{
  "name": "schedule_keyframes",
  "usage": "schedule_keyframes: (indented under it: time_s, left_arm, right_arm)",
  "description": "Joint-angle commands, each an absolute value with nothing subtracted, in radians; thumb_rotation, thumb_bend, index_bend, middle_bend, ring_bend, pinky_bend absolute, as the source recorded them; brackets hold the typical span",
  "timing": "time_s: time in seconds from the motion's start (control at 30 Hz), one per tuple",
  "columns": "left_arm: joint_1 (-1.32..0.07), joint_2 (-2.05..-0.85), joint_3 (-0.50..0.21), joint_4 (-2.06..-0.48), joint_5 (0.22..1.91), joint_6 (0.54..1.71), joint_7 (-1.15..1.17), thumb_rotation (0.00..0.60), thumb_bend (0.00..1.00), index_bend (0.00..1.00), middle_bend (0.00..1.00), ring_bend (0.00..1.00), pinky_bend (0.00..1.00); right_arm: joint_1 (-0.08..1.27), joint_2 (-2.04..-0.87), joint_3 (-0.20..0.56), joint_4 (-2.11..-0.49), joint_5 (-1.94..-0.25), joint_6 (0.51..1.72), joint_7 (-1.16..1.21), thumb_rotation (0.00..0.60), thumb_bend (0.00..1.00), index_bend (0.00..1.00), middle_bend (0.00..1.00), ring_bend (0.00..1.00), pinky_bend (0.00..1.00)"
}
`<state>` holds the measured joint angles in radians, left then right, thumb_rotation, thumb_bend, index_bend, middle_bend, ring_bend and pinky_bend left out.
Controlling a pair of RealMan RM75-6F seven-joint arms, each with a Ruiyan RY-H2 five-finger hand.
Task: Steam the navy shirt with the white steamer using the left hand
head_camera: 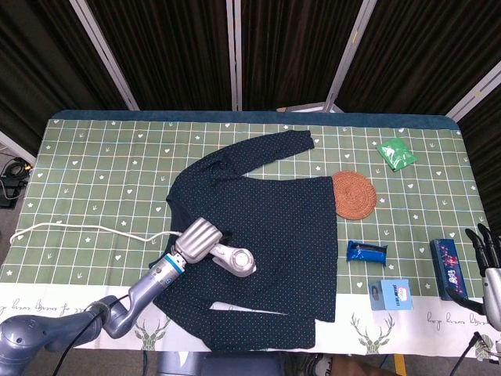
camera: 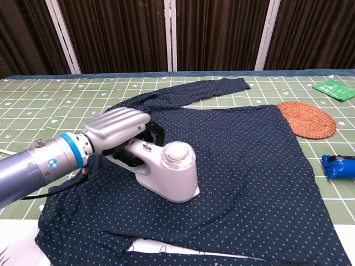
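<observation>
The navy dotted shirt (head_camera: 270,211) (camera: 244,149) lies spread flat on the green checked tablecloth. My left hand (head_camera: 196,240) (camera: 115,133) grips the handle of the white steamer (head_camera: 233,259) (camera: 166,173), whose base rests on the shirt's lower left part. The steamer's white cord (head_camera: 86,229) trails off to the left across the cloth. My right hand (head_camera: 487,252) shows at the far right edge of the head view, fingers apart and holding nothing, well away from the shirt.
A round woven coaster (head_camera: 354,195) (camera: 307,118) touches the shirt's right edge. A green packet (head_camera: 396,153) (camera: 334,89) lies further back. A blue wrapped item (head_camera: 367,251) (camera: 338,166), a small blue box (head_camera: 391,294) and a long blue box (head_camera: 448,269) sit at the right front.
</observation>
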<state>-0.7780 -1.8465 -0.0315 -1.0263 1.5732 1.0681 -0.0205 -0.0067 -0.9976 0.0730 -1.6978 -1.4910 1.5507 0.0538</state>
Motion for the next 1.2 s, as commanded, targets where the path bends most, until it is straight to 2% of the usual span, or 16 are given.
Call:
schedule_keyframes:
  time_s: [0.03, 0.47, 1.2]
  left_arm:
    - [-0.766, -1.829, -0.026, -1.021, 1.569, 1.074, -0.028, 0.600, 0.64, 0.91, 0.80, 0.76, 1.00]
    - [-0.734, -1.774, -0.008, -1.021, 1.573, 1.094, -0.053, 0.600, 0.64, 0.91, 0.80, 0.76, 1.00]
    - [-0.744, -1.844, 0.026, -1.106, 1.631, 1.093, -0.013, 0.600, 0.64, 0.91, 0.80, 0.76, 1.00]
  right_arm:
    - [-0.007, -0.998, 0.072, -1.699, -1.493, 1.551, 0.053, 0.600, 0.00, 0.00, 0.00, 0.00, 0.00]
    - [-0.006, -1.000, 0.069, -1.705, -1.502, 1.552, 0.042, 0.600, 0.00, 0.00, 0.00, 0.00, 0.00]
    - [-0.011, -0.993, 0.069, -1.702, -1.504, 1.561, 0.061, 0.600, 0.00, 0.00, 0.00, 0.00, 0.00]
